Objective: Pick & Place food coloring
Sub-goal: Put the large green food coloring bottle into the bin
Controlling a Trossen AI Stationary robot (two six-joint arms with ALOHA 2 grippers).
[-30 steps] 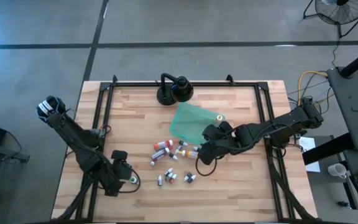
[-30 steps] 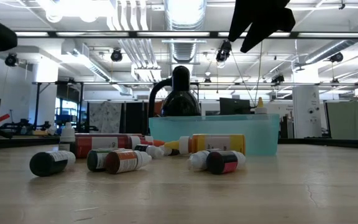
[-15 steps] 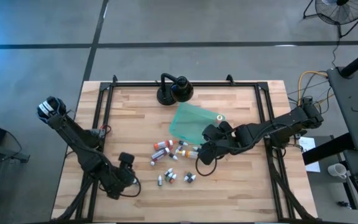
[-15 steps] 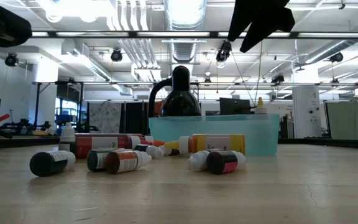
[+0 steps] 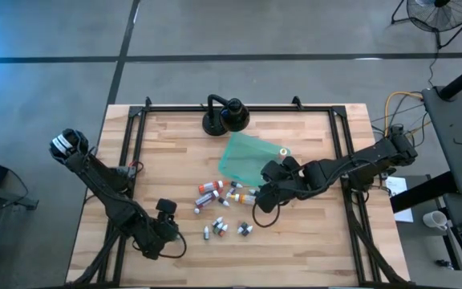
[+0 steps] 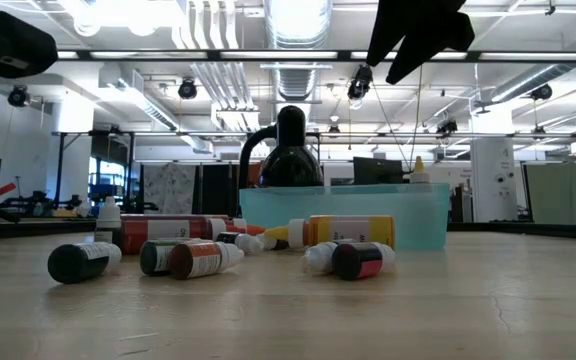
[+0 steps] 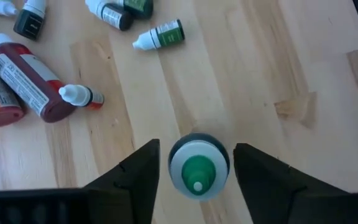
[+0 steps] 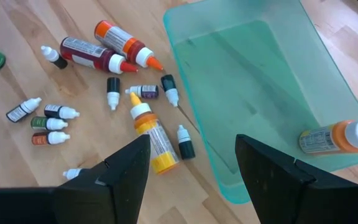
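Several small food coloring bottles [image 5: 219,201] lie scattered mid-table, next to a teal see-through tub [image 5: 251,156]. One orange bottle [image 8: 331,140] stands inside the tub. A green-capped bottle [image 7: 197,171] stands upright on the wood by itself, near the table's front left. My left gripper [image 7: 196,149] is open and points down over it, one finger on either side with a narrow gap at each. My right gripper [image 8: 191,142] hangs open above the scattered bottles [image 8: 135,93], by the tub's near edge, with nothing between its fingers.
A black round-based stand [image 5: 224,116] sits at the table's far edge, behind the tub. Black rails [image 5: 135,144] run along the left and right sides. Bare wood lies to the left of the bottles and along the near edge.
My left gripper has moved toward the table's near edge and a little to the right, sinking over the upright green-capped bottle, which it now covers in the high view. The bottles and the tub have not moved.
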